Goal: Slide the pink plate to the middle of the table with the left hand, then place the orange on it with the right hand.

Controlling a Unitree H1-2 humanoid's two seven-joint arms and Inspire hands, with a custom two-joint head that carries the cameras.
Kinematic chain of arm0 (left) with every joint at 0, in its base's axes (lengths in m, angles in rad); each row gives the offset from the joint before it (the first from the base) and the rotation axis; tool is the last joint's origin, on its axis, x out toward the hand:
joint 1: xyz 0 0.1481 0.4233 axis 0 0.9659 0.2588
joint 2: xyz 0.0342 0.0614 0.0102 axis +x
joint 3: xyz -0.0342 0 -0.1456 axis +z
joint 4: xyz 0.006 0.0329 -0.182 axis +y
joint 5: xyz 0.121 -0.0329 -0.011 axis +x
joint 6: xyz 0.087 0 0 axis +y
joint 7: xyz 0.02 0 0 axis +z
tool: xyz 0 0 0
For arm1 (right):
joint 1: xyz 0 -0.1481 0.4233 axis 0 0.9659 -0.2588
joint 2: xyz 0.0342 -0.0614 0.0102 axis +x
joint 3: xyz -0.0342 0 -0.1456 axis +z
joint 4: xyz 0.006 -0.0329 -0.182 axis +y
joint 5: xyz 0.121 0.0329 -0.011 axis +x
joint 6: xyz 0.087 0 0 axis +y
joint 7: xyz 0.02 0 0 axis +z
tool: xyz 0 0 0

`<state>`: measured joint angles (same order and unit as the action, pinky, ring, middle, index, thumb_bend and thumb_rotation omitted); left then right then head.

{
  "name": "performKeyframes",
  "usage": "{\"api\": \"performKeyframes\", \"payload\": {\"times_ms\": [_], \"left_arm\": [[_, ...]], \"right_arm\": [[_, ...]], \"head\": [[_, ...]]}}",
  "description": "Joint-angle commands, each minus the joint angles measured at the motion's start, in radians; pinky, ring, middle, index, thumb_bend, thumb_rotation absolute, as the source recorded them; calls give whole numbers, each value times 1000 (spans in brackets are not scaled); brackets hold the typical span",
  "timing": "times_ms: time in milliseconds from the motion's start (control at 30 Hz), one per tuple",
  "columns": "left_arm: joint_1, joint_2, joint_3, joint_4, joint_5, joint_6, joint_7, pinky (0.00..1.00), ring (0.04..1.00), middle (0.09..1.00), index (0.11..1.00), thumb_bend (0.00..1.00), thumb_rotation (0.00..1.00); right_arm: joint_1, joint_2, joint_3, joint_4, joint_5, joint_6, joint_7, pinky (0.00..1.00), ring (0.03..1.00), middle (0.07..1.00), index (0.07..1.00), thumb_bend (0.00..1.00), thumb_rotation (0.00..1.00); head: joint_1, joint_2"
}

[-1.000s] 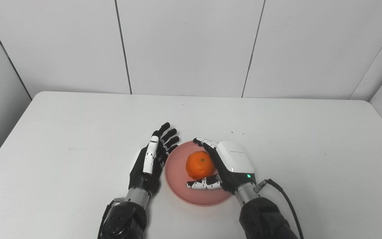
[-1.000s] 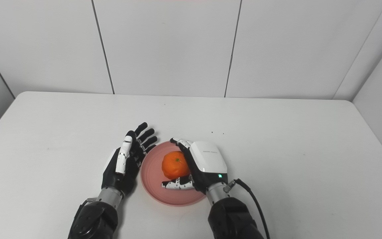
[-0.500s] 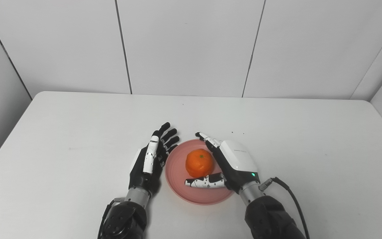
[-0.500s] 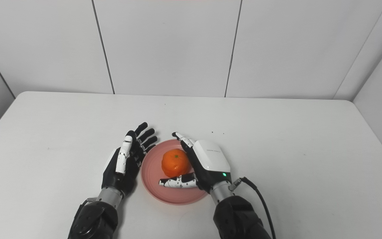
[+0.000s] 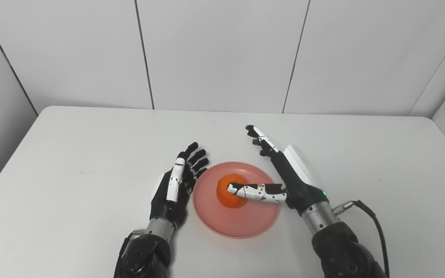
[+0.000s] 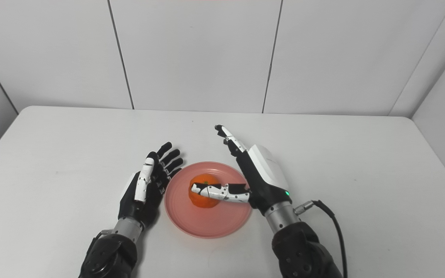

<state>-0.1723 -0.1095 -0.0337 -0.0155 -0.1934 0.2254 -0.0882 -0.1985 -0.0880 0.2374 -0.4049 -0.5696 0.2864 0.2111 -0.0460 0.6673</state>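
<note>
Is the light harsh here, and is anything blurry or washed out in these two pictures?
Left eye view: soft, even light; only faint shadows under the pink plate and left hand. Right eye view: the orange is a little soft behind the right hand; the table is bright but shows no glare.

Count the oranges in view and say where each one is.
1. The orange sits on the pink plate near the table's middle, partly covered by the right robot hand; none seems hidden.
</note>
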Motion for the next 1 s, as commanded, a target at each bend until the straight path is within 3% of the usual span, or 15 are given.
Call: {"api": "performKeyframes", "payload": {"times_ms": [0,100,167,267,467,600,967], "left_arm": [[-2,-1,4,1,-14,9,-4,881,890,896,892,415,1000],[-1,-1,5,1,-11,6,-3,876,887,896,891,416,1000],[0,-1,5,-1,-11,7,-3,876,886,898,894,418,1000],[2,0,5,-7,-12,9,-5,884,890,904,899,415,1000],[9,22,-16,-50,14,24,-11,916,914,928,922,420,1000],[12,39,-27,-108,0,70,-22,981,970,981,976,411,1000],[37,74,-47,-250,35,104,-12,1000,1000,1000,1000,410,986]], "right_arm": [[-16,16,-26,-37,12,-13,-40,809,880,909,942,1000,644],[-5,18,-45,-24,17,-32,-68,821,894,925,961,1000,737],[1,19,-53,-14,16,-43,-86,825,897,930,963,968,866],[16,26,-61,-12,20,-22,-98,838,905,945,975,918,983],[55,80,-121,7,142,-28,-140,859,931,966,979,839,1000],[62,102,-167,31,245,-68,-157,878,942,969,970,792,1000],[79,97,-186,44,330,-11,-161,956,990,1000,1000,890,1000]], "head": [[0,-1],[1,-2],[-1,-2],[-3,-2],[-10,0],[-10,2],[-21,4]]}}
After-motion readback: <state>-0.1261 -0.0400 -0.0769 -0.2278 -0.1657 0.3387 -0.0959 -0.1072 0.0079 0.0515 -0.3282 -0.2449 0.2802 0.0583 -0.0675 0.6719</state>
